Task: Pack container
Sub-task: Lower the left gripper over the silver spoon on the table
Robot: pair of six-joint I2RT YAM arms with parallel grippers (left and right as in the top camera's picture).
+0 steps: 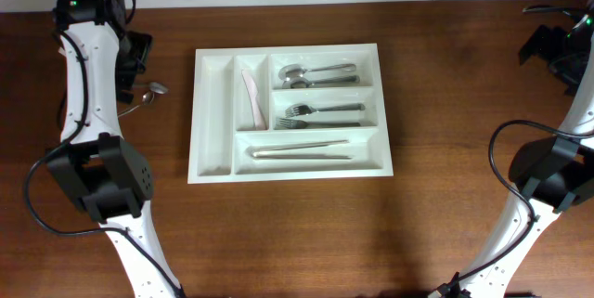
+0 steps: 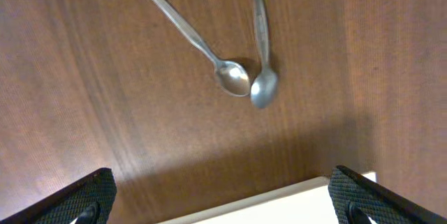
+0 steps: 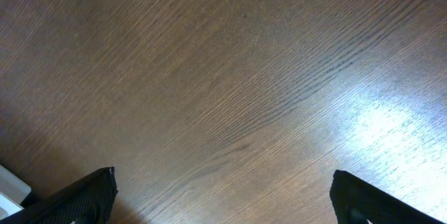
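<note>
Hovering left fingers (image 2: 87, 197) stood wide over two silver metal spoons (image 2: 232, 79), left of white rectangular plastic cutlery tray (image 1: 212, 103) | right fingers (image 3: 84, 197) wide, empty | best: pinch one handle where spoons lay apart.

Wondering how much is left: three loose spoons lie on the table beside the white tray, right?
Not three. Two loose spoons lie on the table beside the white tray; the left wrist view shows both clearly.
</note>
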